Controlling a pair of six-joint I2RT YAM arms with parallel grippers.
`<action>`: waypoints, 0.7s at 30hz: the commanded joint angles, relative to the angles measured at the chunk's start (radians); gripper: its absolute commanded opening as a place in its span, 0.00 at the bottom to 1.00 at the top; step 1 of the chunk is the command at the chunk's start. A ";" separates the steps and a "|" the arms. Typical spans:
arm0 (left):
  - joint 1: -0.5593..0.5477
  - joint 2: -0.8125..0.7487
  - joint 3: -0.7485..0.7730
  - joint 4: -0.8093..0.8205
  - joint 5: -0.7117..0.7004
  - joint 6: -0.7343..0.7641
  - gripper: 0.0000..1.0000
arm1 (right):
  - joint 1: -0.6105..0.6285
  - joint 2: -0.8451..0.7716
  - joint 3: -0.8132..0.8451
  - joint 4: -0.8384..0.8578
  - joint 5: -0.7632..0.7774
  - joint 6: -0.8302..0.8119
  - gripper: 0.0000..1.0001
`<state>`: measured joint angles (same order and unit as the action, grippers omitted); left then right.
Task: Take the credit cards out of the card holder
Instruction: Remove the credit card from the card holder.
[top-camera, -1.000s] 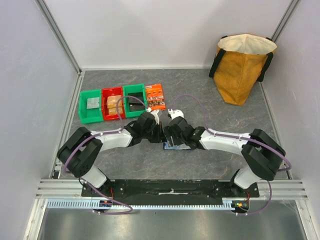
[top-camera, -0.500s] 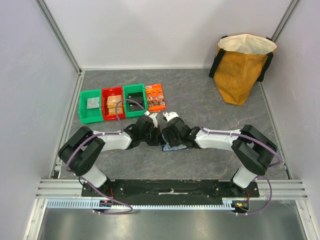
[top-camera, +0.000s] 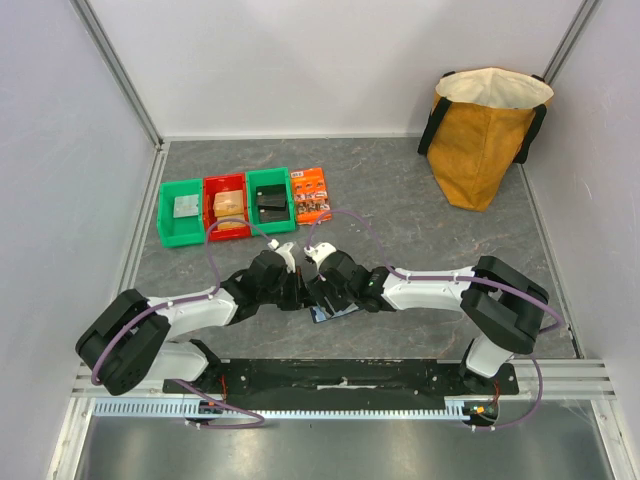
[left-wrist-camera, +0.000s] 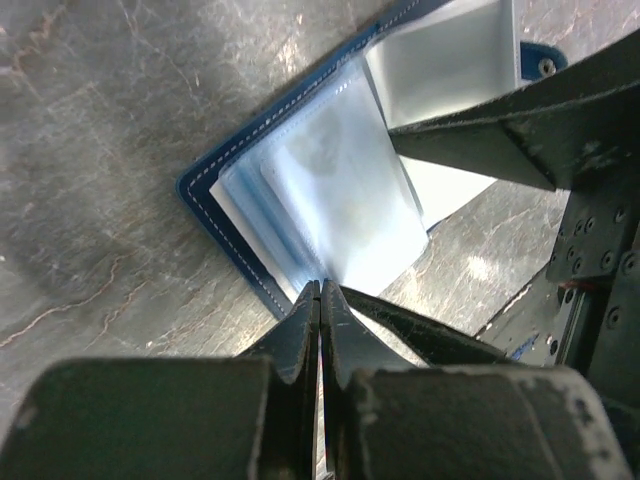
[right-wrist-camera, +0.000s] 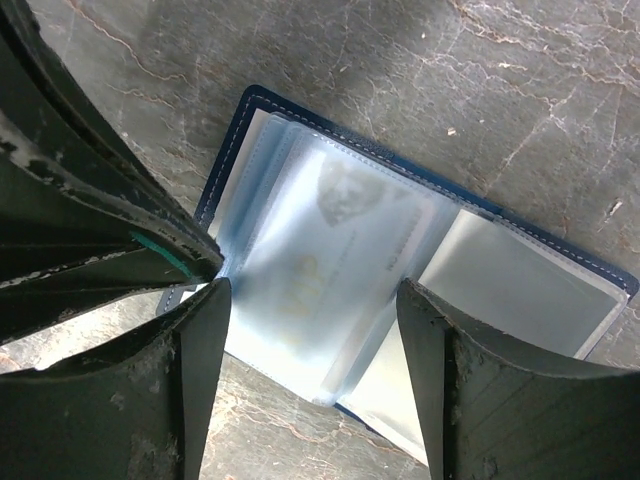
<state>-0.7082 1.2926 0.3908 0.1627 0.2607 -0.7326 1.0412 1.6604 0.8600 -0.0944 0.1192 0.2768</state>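
The small dark navy folding card holder (left-wrist-camera: 210, 215) lies open on the grey marbled table (top-camera: 400, 200), close to the middle of its near edge, squarely between the two arms. Its pale blue clear plastic sleeves (right-wrist-camera: 510, 285) are fanned upward, so the pockets face the wrist cameras.

The left gripper (left-wrist-camera: 320, 288) is closed tight, fingertips together at the near corner of the sleeve stack. Judging by that placement it serves as an anchor, so the light holder does not slide or fold when something is pulled from it. Whether a sleeve edge is actually nipped between the tips, I cannot tell.

The right gripper (right-wrist-camera: 312, 300) is spread wide, one finger on each side of the top sleeve and nothing between them yet. Inside that sleeve sits a thin pale rectangular credit card (right-wrist-camera: 330, 250) with faint printing, fully seated in its pocket. The open jaws straddle it, probably to line up with the card's free edge before pinching. By this look, no card is out yet.
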 joint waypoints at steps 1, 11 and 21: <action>0.000 0.023 0.071 0.012 -0.060 0.013 0.02 | 0.005 0.016 0.020 -0.056 0.045 -0.016 0.75; 0.000 0.128 0.089 -0.005 -0.074 0.019 0.02 | 0.011 -0.010 0.025 -0.106 0.141 -0.008 0.66; 0.001 0.027 0.062 0.011 -0.051 0.009 0.02 | 0.011 -0.016 0.028 -0.126 0.197 0.013 0.48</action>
<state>-0.7082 1.3510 0.4381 0.1608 0.2111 -0.7311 1.0538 1.6485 0.8761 -0.1562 0.2489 0.2878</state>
